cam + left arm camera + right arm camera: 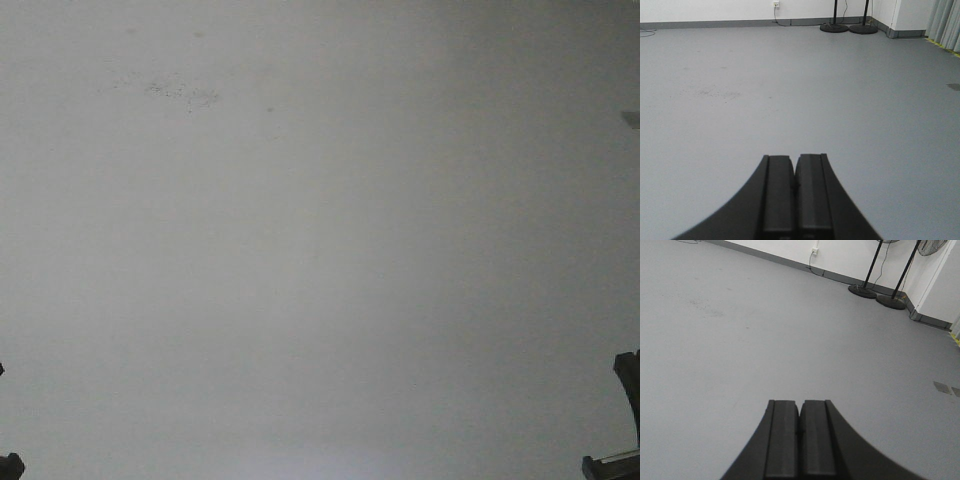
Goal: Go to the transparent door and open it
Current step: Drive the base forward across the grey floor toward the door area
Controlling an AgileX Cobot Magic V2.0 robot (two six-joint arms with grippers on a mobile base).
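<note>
As no door shows in any view, step in hand: drive and turn the base until the transparent door comes into sight; judged to be the very start of the task.
Transparent door: not in view; neither its white frame nor its handle can be seen anywhere.
Left gripper [795,200]: clenched, finger pads pressed flat together, nothing between them.
Right gripper [800,440]: likewise clenched and empty.
Doing it well: turn the base slowly and watch the wrist views for a white-framed glass panel with a bar handle. Keep away from the two stand bases [834,28] and the cable by the wall socket [776,4]. Spread one gripper's fingers only once the handle is near.
Front view only: bare grey floor [320,240] with a faint scuff [180,92] at upper left, and dark rig parts [625,420] in the lower corners. No wall, so it is poor for searching.
Left wrist view only: a pale curtain [946,25] at the upper right edge.
Right wrist view only: a fan head [930,246] at the upper right corner, and small grey floor patches [942,387] at the right edge.
</note>
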